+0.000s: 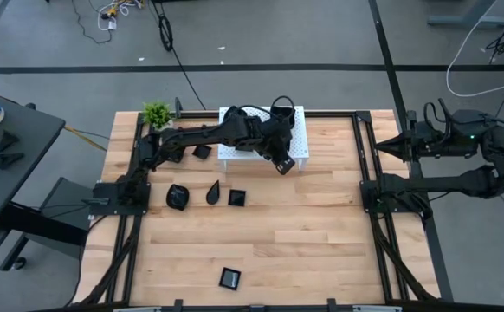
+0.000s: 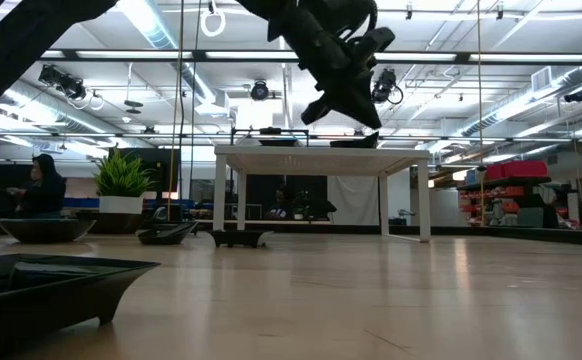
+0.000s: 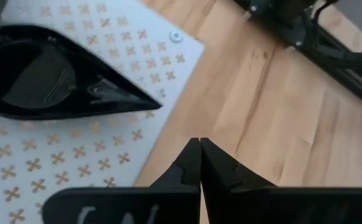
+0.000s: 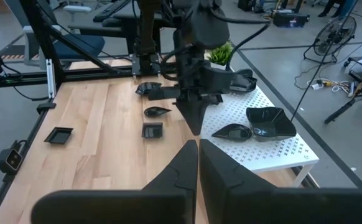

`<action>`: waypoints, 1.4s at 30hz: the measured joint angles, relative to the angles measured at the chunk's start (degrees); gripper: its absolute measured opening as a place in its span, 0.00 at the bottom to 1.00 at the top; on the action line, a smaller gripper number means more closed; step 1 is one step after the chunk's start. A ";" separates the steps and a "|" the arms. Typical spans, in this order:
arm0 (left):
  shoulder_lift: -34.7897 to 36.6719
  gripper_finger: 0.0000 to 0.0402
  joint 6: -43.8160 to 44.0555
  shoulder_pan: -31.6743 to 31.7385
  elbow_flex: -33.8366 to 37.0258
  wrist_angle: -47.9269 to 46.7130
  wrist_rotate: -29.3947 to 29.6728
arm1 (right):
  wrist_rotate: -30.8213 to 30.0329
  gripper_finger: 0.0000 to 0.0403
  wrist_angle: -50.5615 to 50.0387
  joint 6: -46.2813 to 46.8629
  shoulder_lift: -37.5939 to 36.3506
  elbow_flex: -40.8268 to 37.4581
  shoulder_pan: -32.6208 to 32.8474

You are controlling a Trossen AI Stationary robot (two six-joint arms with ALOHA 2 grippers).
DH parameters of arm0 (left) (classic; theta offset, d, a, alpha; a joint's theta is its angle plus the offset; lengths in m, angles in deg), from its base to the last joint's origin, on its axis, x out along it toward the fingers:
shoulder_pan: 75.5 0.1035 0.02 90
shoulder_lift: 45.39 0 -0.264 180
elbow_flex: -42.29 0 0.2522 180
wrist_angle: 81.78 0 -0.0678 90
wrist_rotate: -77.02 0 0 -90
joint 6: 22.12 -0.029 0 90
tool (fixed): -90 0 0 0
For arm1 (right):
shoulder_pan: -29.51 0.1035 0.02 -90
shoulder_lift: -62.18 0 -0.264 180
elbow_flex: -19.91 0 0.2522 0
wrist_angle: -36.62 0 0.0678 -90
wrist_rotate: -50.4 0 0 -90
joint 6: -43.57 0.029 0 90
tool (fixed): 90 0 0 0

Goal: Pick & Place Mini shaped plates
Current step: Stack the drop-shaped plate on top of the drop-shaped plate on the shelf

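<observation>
Stretching across the scene: a pale butcher-block wooden table (image 1: 304, 225) is carrying everything, with dark frame rails along both sides.
Left arm: it is reaching from the table's left side over the stand, and the left gripper (image 1: 281, 166) is hanging above the stand's front edge, its fingers (image 3: 193, 163) pressing together with nothing between them.
Right arm: it is sitting folded off the table's right side, with the right gripper (image 4: 198, 163) pointing across the table, its fingers nearly touching and carrying nothing.
Stand: a white perforated stand on four legs (image 1: 299, 143) is standing at the back of the table, between the two arms.
Plates on the stand: a glossy black teardrop plate (image 3: 50, 78) and a black wavy-edged plate (image 4: 270, 122) are lying side by side on the stand's top.
Plates on the table: a black rounded plate (image 1: 177, 197), a black leaf-shaped plate (image 1: 213, 191) and a black square plate (image 1: 237, 198) are lying in a row left of centre; another black square plate (image 1: 229, 277) is sitting alone near the front edge.
Plant: a small green potted plant (image 1: 157, 113) is standing at the back left corner.
</observation>
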 joint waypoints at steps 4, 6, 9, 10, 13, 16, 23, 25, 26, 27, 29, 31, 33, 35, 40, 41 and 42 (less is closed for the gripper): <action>0.02 0.00 -0.53 0.23 -2.72 -0.55 0.23 | 0.00 0.05 0.02 0.02 0.00 0.00 0.01; 0.07 0.00 -1.44 0.48 -4.62 -1.08 1.06 | -0.01 0.05 0.01 0.02 0.01 0.00 0.01; 0.24 0.00 -2.43 0.92 -6.59 -1.25 4.86 | 0.00 0.05 0.02 0.02 0.00 0.00 0.00; 0.24 0.00 -2.52 1.33 -7.27 -1.54 5.88 | 0.00 0.05 0.02 0.00 0.02 0.00 0.00; 0.26 0.00 -4.35 2.93 -8.26 -0.51 7.39 | 0.00 0.05 0.00 0.02 0.00 0.00 0.02; 0.26 0.00 -6.46 3.92 -8.22 -0.83 9.40 | -0.01 0.05 0.00 0.02 0.01 0.00 0.02; -0.89 0.00 -11.42 4.07 -8.04 0.06 11.17 | -0.01 0.05 0.00 0.01 0.01 0.00 0.01; -1.65 0.00 -11.38 3.92 -8.06 0.46 10.67 | -0.02 0.05 0.01 0.02 0.01 0.00 0.00; -1.92 0.00 -11.14 3.76 -8.16 0.46 10.64 | -0.01 0.05 0.01 0.02 0.00 0.00 0.00; -2.20 0.00 -11.04 3.63 -8.31 0.06 10.69 | -0.01 0.05 0.01 0.02 0.01 0.00 0.01; -2.51 0.00 -10.99 3.56 -9.37 -1.03 10.59 | -0.02 0.05 0.00 0.02 0.00 0.00 0.00; -2.49 0.00 -11.01 3.56 -11.27 -2.42 11.51 | -0.02 0.05 0.02 0.02 0.00 0.00 0.02; -2.40 0.00 -11.20 3.88 -13.85 -4.93 12.01 | 0.00 0.05 0.00 0.01 0.02 0.00 0.00; -2.36 0.00 -11.49 4.38 -15.76 -6.43 12.02 | -0.01 0.05 0.02 0.01 0.00 0.00 0.00; -3.36 0.00 -11.58 4.74 -17.79 -8.16 11.14 | 0.00 0.05 0.02 0.02 0.00 0.00 0.02; -3.77 0.00 -11.50 4.72 -17.86 -7.77 10.66 | -0.01 0.05 0.02 0.00 0.00 0.00 0.00; -4.14 0.00 -11.39 4.70 -17.83 -8.27 10.06 | 0.00 0.05 0.00 0.02 0.02 0.00 0.00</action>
